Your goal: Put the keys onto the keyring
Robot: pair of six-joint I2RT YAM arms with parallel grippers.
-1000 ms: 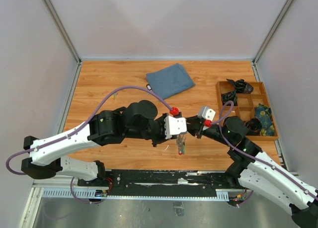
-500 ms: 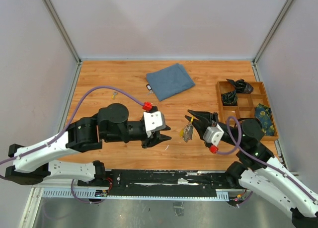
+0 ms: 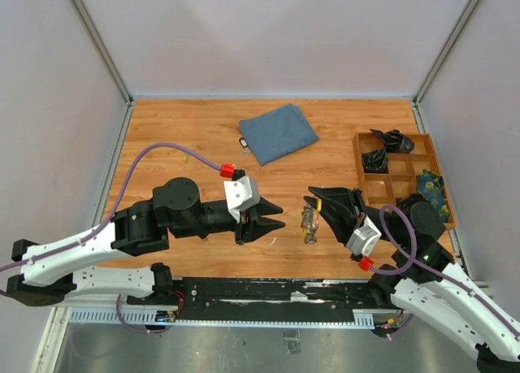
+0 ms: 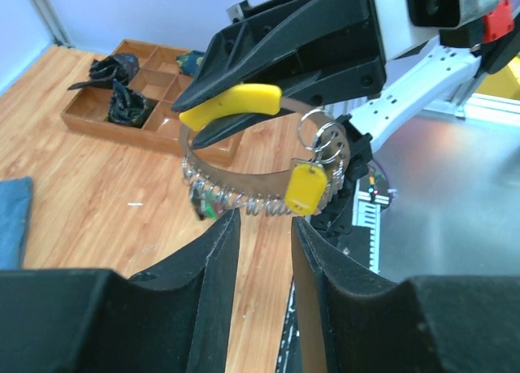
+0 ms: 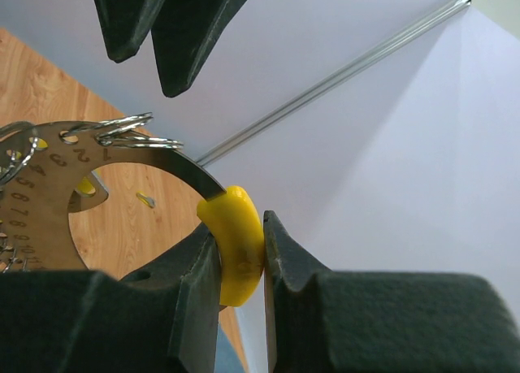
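Observation:
The keyring (image 3: pixel 309 224) is a flat grey metal band stamped with numbers, ending in a yellow plastic grip (image 5: pixel 236 251). It hangs above the table's front middle. Small split rings (image 4: pixel 321 137), a yellow tag (image 4: pixel 305 188) and several metal keys (image 4: pixel 236 201) hang from it. My right gripper (image 3: pixel 314 198) is shut on the yellow grip, as the right wrist view (image 5: pixel 240 239) shows. My left gripper (image 3: pixel 281 216) is open and empty, just left of the keyring and pointing at it; in the left wrist view (image 4: pixel 264 224) its fingers sit below the band.
A blue cloth (image 3: pixel 279 132) lies at the back middle with a small tagged key (image 3: pixel 243 142) at its left corner. Another small loose key (image 3: pixel 187 154) lies at the back left. A wooden compartment tray (image 3: pixel 404 155) with dark items stands at the right.
A second ago both grippers met at the keyring. The left gripper has let go and drawn back left. The right gripper has turned and carries the keyring slightly right and higher.

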